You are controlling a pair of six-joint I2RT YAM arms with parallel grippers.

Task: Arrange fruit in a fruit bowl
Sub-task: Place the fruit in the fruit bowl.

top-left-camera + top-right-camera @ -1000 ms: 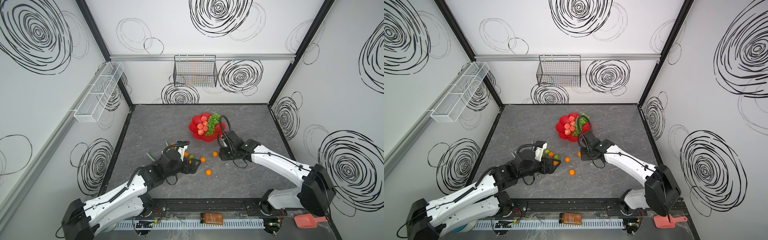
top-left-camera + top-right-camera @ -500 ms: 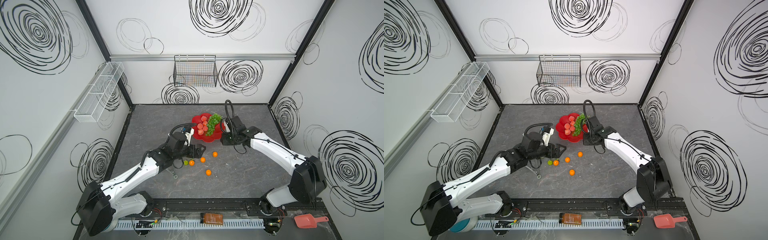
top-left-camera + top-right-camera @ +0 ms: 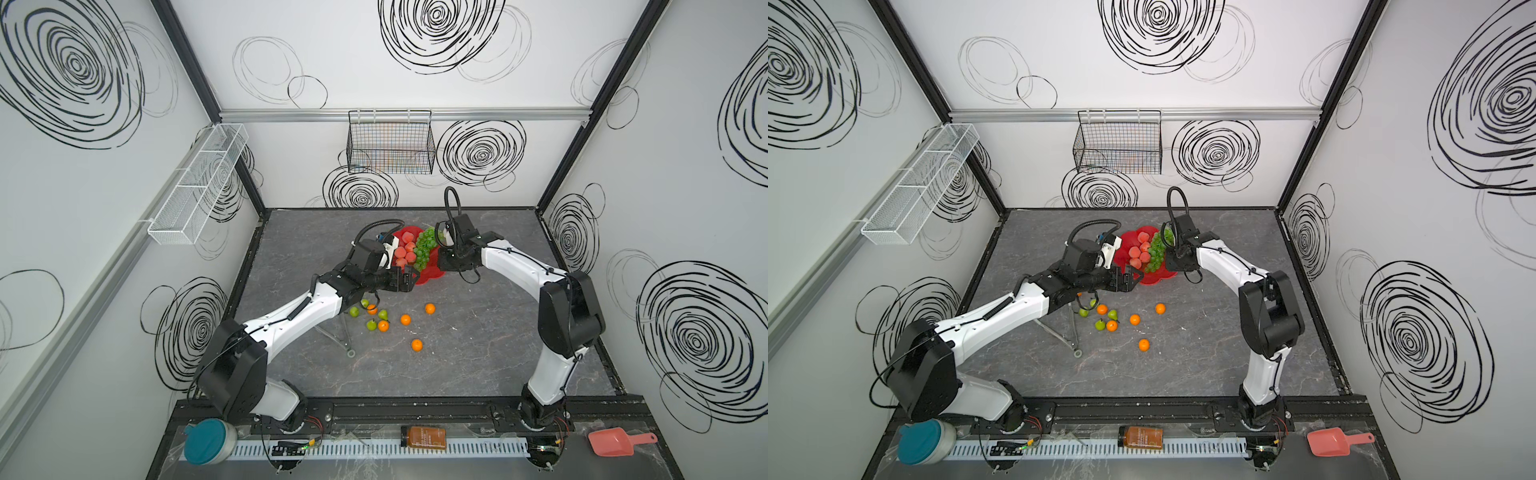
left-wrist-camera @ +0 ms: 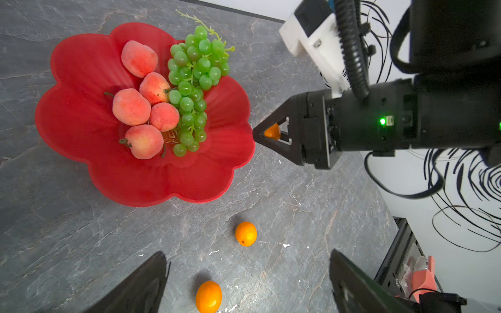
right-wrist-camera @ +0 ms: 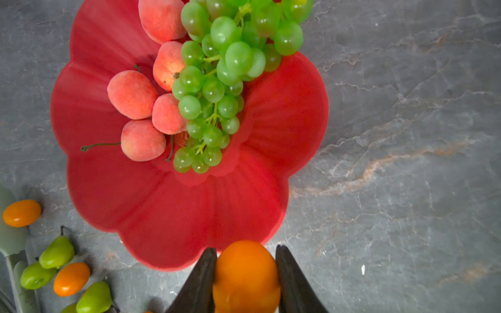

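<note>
Pinching a tangerine (image 5: 245,276) in the right gripper (image 5: 246,250) at the right edge of the fruit bowl (image 3: 430,273), just below frame centre in both top views, with the left gripper (image 4: 247,254) spread and empty. Probably light, hard, slick and apt to roll: best squeezed across the middle.

Robot lab enclosure: swirl-printed panel walls (image 3: 104,187), black frame posts (image 3: 575,141), rail-mounted arms (image 3: 299,316).

Overhead stereo, close wrists, shared bowl (image 4: 151,187)
</note>
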